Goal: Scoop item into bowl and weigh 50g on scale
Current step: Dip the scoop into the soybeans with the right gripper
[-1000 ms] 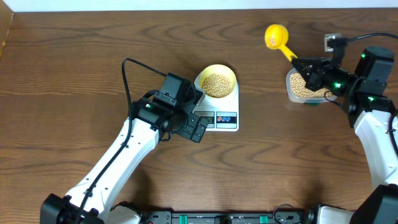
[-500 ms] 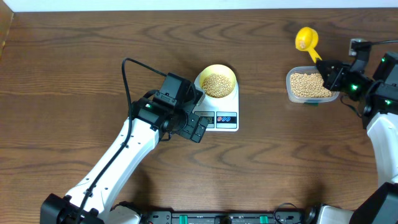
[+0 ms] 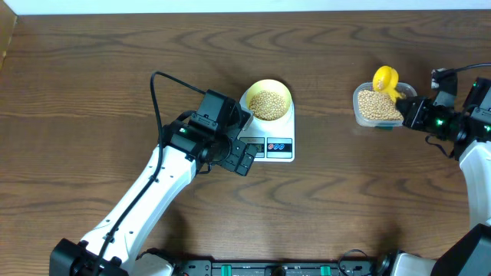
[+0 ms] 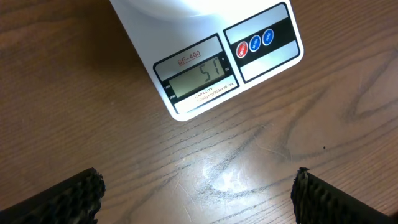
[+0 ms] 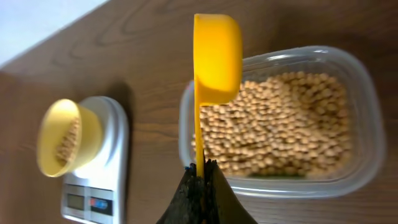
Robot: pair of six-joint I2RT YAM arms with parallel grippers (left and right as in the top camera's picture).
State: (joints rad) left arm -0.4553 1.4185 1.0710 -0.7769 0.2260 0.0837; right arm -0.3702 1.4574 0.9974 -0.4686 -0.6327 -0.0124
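While the right end effector (image 5: 200, 171) pinches the scoop (image 5: 217, 59), beans (image 5: 292, 118) lie ahead.

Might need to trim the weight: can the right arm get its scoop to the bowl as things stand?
Probably yes. The bowl is open-topped on the scale; the left pincer hovers at the scale's front-left, off the line from the scoop.

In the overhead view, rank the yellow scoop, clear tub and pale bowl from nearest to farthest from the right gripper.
1. Scoop, held in the right gripper itself.
2. Tub, just beside the gripper.
3. Bowl, far off on the scale, mid-table.
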